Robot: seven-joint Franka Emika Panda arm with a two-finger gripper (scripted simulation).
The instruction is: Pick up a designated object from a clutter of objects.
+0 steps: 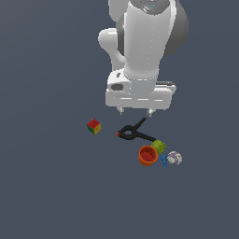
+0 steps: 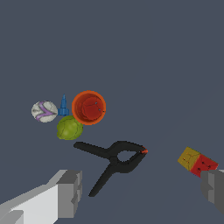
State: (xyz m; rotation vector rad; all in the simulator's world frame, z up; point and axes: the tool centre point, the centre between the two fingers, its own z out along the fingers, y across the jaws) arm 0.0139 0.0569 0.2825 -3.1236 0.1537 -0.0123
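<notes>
The designated object, a small mottled yellow-green ball (image 1: 159, 147) (image 2: 69, 128), lies in the clutter beside the orange cup (image 1: 148, 155) (image 2: 89, 107). Close by are a black clamp with orange tips (image 1: 134, 133) (image 2: 114, 159), a tiny blue piece (image 1: 164, 162) (image 2: 63, 106) and a white-purple ball (image 1: 174, 158) (image 2: 44, 111). A red-green-yellow cube (image 1: 94, 126) (image 2: 197, 161) sits apart toward the exterior view's left. My gripper (image 1: 135, 112) (image 2: 142, 192) hangs open above the clamp's handles, holding nothing and well off the ball.
The floor is a plain dark grey-blue surface (image 1: 46, 186). My white arm (image 1: 140, 46) rises behind the clutter and hides the ground beyond it.
</notes>
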